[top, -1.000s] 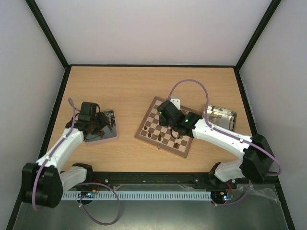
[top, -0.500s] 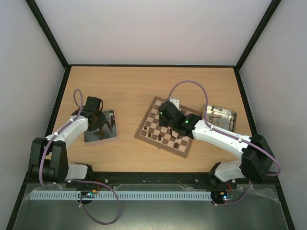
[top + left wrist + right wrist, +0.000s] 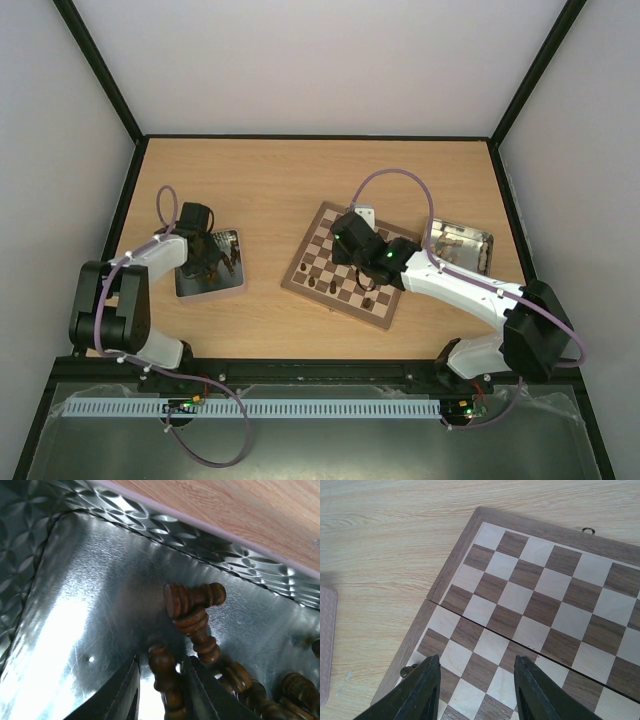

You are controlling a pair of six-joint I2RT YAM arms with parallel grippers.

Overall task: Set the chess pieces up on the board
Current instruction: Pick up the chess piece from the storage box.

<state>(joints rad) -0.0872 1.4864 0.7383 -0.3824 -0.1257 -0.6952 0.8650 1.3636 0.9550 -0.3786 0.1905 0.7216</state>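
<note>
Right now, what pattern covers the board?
Board: dark brown and cream checks; the right wrist view shows it best.

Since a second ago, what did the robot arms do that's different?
The left arm folded its elbow back toward the table's left edge. The left gripper narrowed around a chess piece in the metal tray, not clearly gripping it yet. The right gripper stayed open over the board, and nothing there moved.
</note>
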